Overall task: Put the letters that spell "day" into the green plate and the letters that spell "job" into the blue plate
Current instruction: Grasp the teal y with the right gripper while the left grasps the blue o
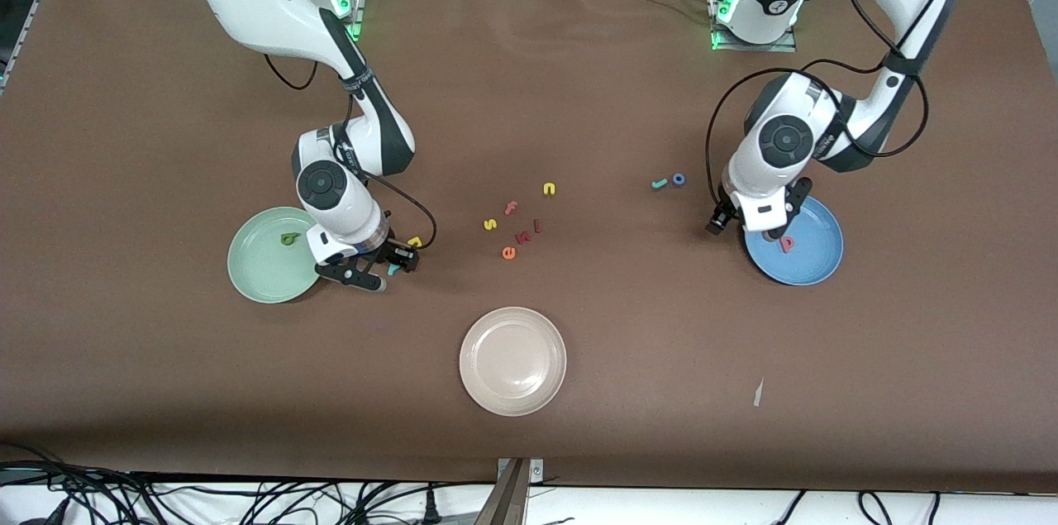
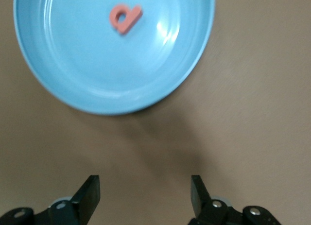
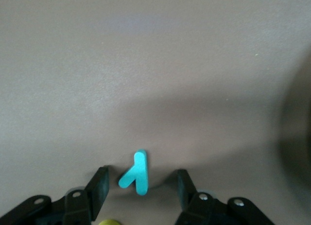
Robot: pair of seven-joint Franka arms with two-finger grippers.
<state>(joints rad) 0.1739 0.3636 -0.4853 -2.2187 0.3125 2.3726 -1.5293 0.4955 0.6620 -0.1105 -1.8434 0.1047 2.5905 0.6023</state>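
I see my right jaws (image 3: pixel 139 186) open, straddling the teal y (image 3: pixel 135 173) on the table (image 3: pixel 155 64). My left jaws (image 2: pixel 145 196) open, empty, just off the blue plate (image 2: pixel 58 84) holding the pink p (image 2: pixel 125 17).

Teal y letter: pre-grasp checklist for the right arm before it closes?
1. Small chunky teal y letter lies flat on the brown table, between the open fingers of the right end effector: ok.
2. Fingers touching the y: no.
3. Small yellow d letter beside the end effector, clear of the fingers: cannot tell.
4. Round pale green plate close by, holds only the small green a letter, room left: ok.
5. Left end effector open, over the table beside the round blue plate, out of the way: ok.
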